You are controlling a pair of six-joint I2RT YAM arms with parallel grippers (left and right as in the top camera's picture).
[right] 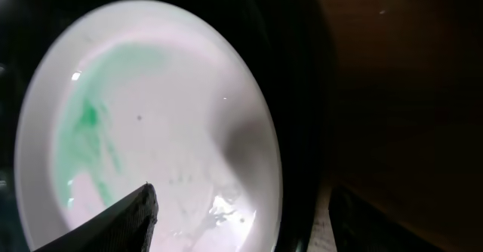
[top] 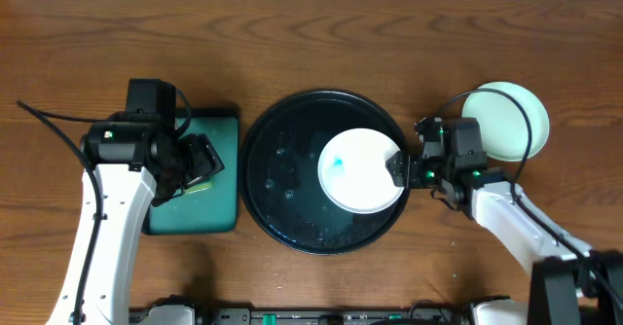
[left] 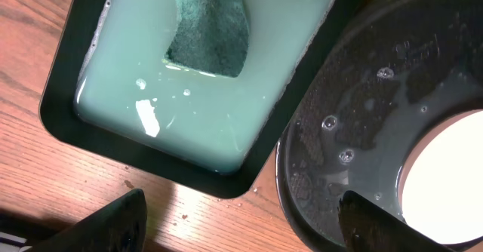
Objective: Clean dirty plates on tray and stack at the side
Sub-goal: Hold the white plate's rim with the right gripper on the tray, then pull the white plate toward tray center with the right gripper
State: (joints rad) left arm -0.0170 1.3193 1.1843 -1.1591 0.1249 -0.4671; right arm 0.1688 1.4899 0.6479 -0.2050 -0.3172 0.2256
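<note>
Plate number one, the white plate [top: 355, 174], is lying flat and face up in the right half of the tray [top: 277, 184]. It is round, so it is not pointing any way and no side is longer. Its blue-green smear is sitting on its left part, the side away from your right hand [top: 397, 169].

Your right hand is hanging at the plate's right edge, just over the tray's right rim. Its fingers [right: 121, 218] are standing wide apart and are not squeezing anything. In the right wrist view, one finger is over the white plate and the other is out past the tray's rim, so both rims are lying between them.

A pale mint plate [top: 506, 121] is resting flat on the counter [top: 311, 33], outside the tray and behind your right hand.

Your left hand [top: 201, 164] is hanging over the teal tray [top: 219, 213], left of the black tray and well apart from both plates. Its fingers are apart too, with nothing between them. A green sponge [left: 207, 26] is sitting in milky water in that teal tray. Wet drops are shining on the black tray's floor.
</note>
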